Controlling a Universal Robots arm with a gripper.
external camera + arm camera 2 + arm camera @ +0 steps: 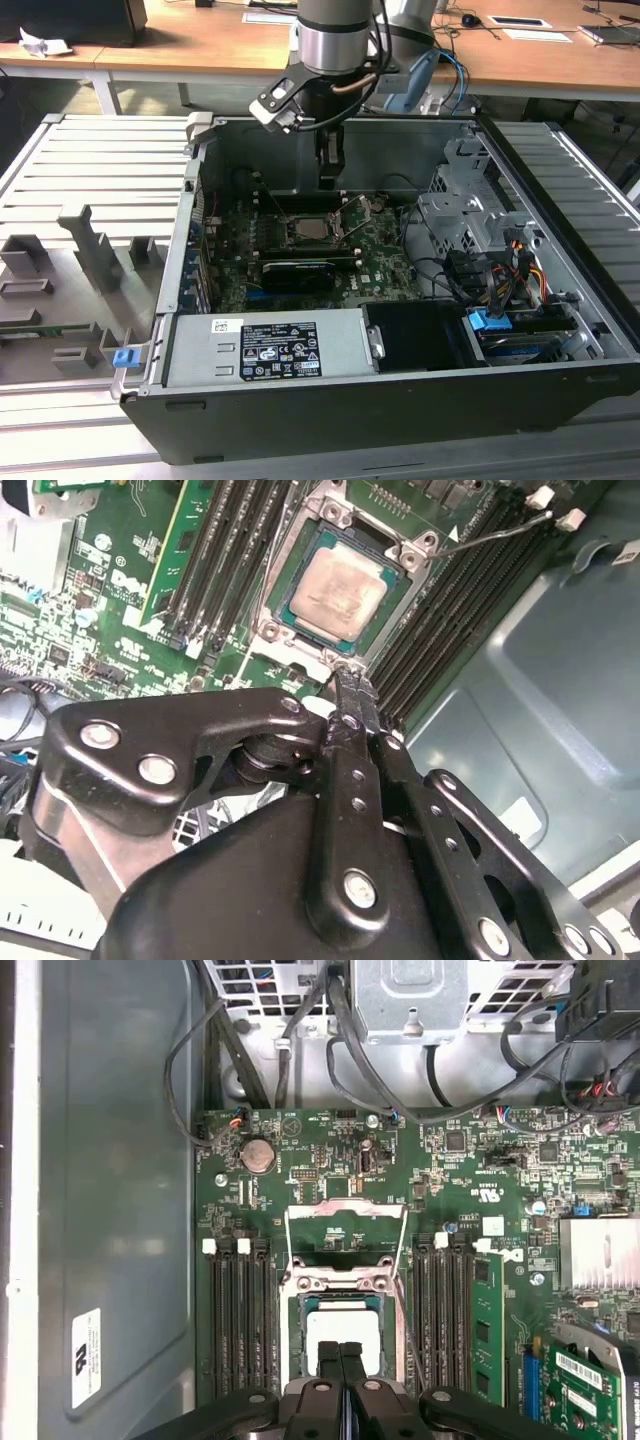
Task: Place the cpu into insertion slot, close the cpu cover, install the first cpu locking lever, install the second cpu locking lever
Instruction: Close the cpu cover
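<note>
Clenched claw (342, 1348) above the cpu (345, 1325), which sits in the slot (293, 1320).
Within the open case (300, 400), on the green board (330, 1150), the slot lies between rows of memory sockets (235, 1310). The cover (345, 1206) is swung up off it, leaving open room above. The cpu lies flat and square, with no long axis, edges in line with the slot's rim, dull silver top up. My fingers press together, holding nothing.
</note>
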